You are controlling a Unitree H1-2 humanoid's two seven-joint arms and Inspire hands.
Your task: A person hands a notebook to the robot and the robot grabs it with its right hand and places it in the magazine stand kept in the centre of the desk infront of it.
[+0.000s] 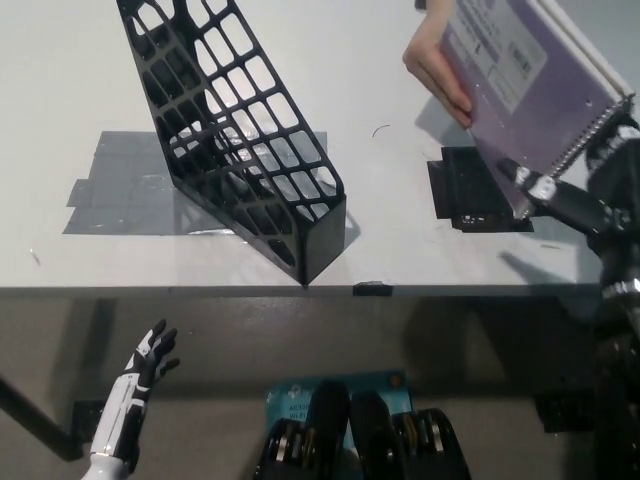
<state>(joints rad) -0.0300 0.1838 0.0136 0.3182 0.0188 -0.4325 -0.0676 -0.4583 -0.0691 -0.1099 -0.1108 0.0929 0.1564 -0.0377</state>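
Left hand point(150, 362): white, idle below desk edge at lower left, fingers spread, empty. Magazine stand point(240, 140): black lattice, upright at centre of desk point(60, 60). Notebook point(540, 90): purple, spiral-bound, tilted, held by person's hand point(438, 72) at upper right. Right hand point(590, 190): black, at notebook's lower corner, fingers apart, grasp not yet closed. Step judged: handover. Next: close on notebook, carry leftward to stand.

Glossy black plastic lattice magazine stand point(240, 140); matt purple notebook point(540, 90), metal spiral binding.

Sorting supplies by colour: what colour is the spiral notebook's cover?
Purple, with a white printed label; the spiral-bound notebook shows in the head view.
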